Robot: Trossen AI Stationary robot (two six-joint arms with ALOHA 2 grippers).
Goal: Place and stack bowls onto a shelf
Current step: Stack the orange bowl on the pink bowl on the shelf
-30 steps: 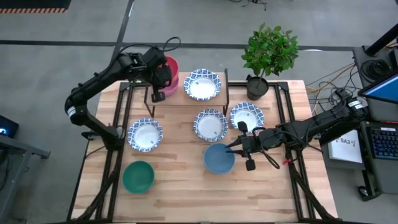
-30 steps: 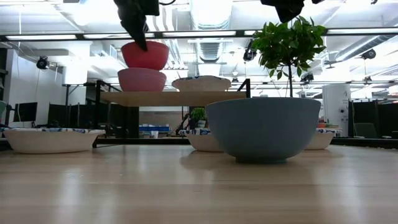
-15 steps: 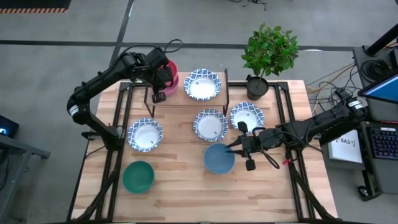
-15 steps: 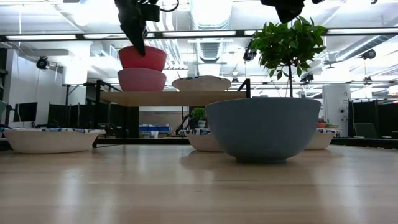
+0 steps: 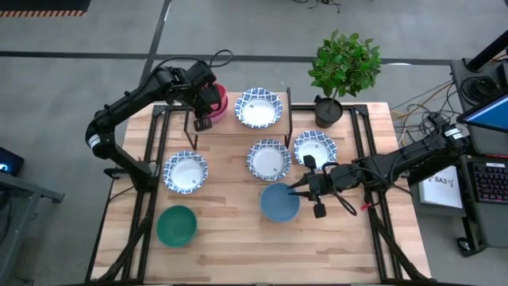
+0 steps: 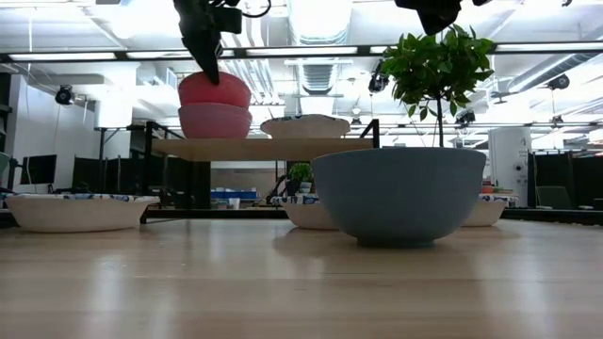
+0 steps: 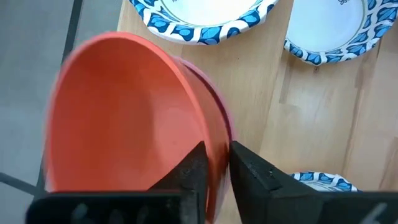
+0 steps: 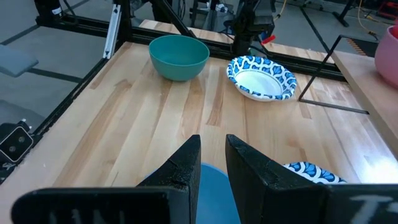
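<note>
My left gripper (image 5: 208, 99) is over the shelf's (image 5: 238, 129) left end, opening on the red bowl (image 7: 124, 118). The red bowl sits down inside the pink bowl (image 6: 215, 122), which stands on the shelf board (image 6: 264, 148). A white bowl with a blue patterned rim (image 5: 259, 108) stands beside them on the shelf. My right gripper (image 5: 304, 189) is well above the right rim of the blue bowl (image 5: 279, 202), which stands on the table on its base (image 6: 399, 240). My left gripper is letting go of the red bowl's rim (image 7: 211, 144), one finger inside the bowl and one outside. The fingers come from above, pointing down. The bowl's lower part is down in the pink bowl. My right gripper is clear of the blue bowl's rim (image 8: 212, 177). The bowl stands upright on the table.
Three more blue-rimmed white bowls (image 5: 268, 160) (image 5: 315, 148) (image 5: 186, 172) and a green bowl (image 5: 176, 226) stand on the tabletop. A potted plant (image 5: 344, 67) stands at the far right corner. Black frame rails (image 5: 151, 199) run along the table's left and right sides.
My left gripper has gone down with the red bowl, which hung above the pink bowl and now sits nested in it.
</note>
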